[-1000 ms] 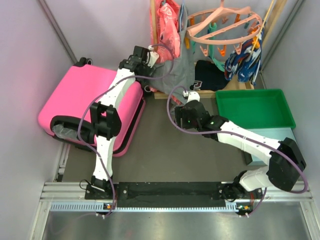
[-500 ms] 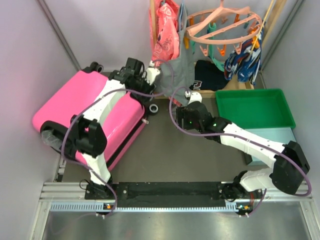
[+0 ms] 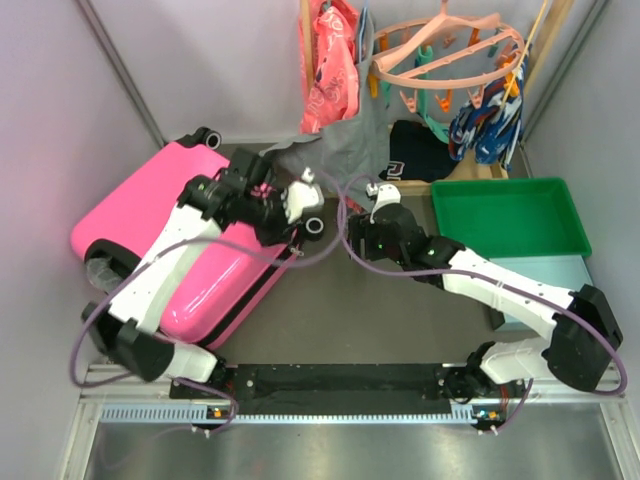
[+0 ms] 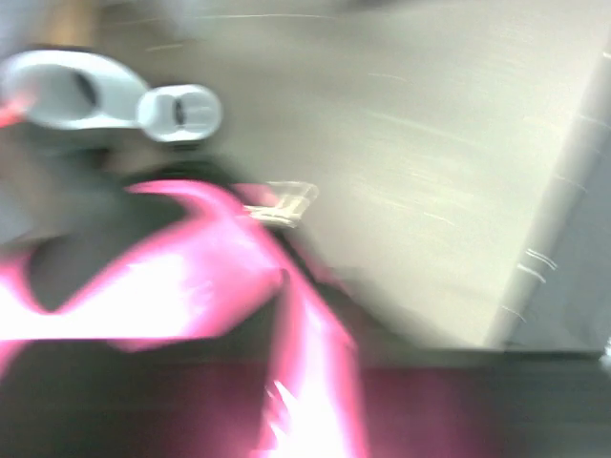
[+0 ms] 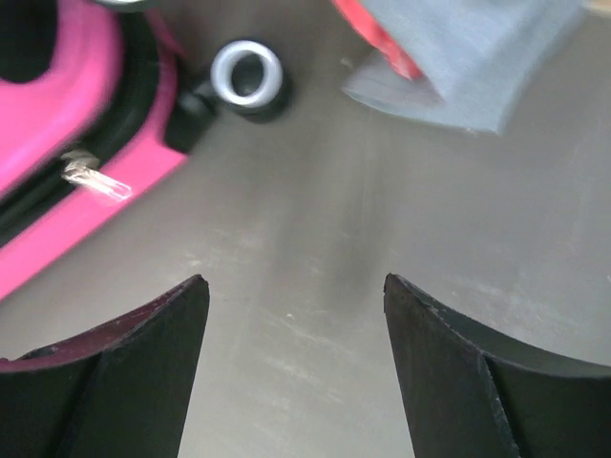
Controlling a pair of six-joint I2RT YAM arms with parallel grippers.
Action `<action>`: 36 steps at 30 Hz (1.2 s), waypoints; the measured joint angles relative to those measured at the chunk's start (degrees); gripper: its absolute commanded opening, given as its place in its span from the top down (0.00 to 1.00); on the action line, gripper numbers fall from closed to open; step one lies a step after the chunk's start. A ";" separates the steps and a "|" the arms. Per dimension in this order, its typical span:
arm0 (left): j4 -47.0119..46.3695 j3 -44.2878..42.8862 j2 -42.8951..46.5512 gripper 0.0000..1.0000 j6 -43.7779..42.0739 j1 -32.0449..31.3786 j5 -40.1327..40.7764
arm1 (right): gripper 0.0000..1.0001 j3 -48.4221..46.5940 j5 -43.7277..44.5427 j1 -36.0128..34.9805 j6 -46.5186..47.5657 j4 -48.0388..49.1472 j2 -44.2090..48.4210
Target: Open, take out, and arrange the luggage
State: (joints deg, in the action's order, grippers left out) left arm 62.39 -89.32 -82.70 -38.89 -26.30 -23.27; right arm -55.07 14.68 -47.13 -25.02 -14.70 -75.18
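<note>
- The luggage [image 3: 140, 200] has swung round compared with a second ago. Its corner wheel [image 3: 315, 228] has slid out toward the middle of the table, and the left arm's elbow has dropped way down to the near-left.
- The left gripper [image 3: 295, 205] is moving fast near that wheel corner, on the case's edge. Its wrist view is pure blur, so I honestly can't tell if it's clamped on anything.
- The right gripper [image 5: 294, 286] is spread wide with nothing in it, hovering over bare table just beside the same corner.
- The case lies flat on the table's left side and looks zipped, with the zipper pull [image 5: 95, 176] poking out.
- My guess: this is just repositioning and the opening hasn't started. The zip side now faces the right arm, which looks handy.
</note>
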 measured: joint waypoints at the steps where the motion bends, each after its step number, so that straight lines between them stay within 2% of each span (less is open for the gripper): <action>1: 3.41 0.94 2.60 1.00 -0.42 -2.10 -1.01 | 0.26 0.33 -1.38 0.00 0.63 1.40 0.42; 4: 9.14 2.82 7.65 1.00 -1.42 -6.27 -3.28 | 0.26 2.12 -5.27 -0.04 2.80 5.11 1.97; 7: 11.41 5.49 10.10 0.99 -1.29 -6.60 -2.05 | 0.26 3.45 -7.67 -0.42 4.35 6.78 2.73; 9: 11.32 5.66 9.66 0.83 -0.37 -6.40 -0.83 | 0.26 3.87 -8.81 -0.66 4.96 7.34 2.73; 10: 10.80 5.53 9.38 0.70 0.20 -6.40 -0.39 | 0.26 4.09 -9.22 -0.72 5.11 7.69 2.73; 11: 10.29 4.90 8.90 0.48 1.46 -6.40 0.39 | 0.26 4.09 -9.60 -0.72 5.16 7.89 2.73; 12: 9.01 4.09 8.41 0.37 2.69 -6.40 1.18 | 0.26 4.09 -9.94 -0.72 5.33 8.24 2.73; 18: -4.70 -2.51 4.79 0.01 12.11 -6.40 10.01 | 0.25 4.26 -10.43 -0.72 5.31 9.46 2.73; 22: -11.47 -5.84 -2.16 0.01 17.33 -6.40 18.03 | 0.24 6.43 -10.16 -0.72 4.94 10.03 2.84; 27: -15.76 -7.32 -12.46 0.01 19.98 -6.40 26.40 | 0.23 9.11 -9.20 -0.74 4.59 8.92 4.79; 32: -17.62 -8.70 -21.11 0.01 20.41 -6.36 34.88 | 0.23 10.10 -8.26 -0.74 4.33 8.83 7.80; 36: -16.92 -13.79 -26.62 0.04 20.35 -6.34 37.55 | 0.23 10.88 -7.87 -0.74 4.13 8.94 8.94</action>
State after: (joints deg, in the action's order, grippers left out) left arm 45.47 -103.11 -109.32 -18.55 -32.64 14.28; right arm -44.18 6.81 -47.88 -20.88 -5.76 -66.24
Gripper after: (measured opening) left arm 0.987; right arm 0.773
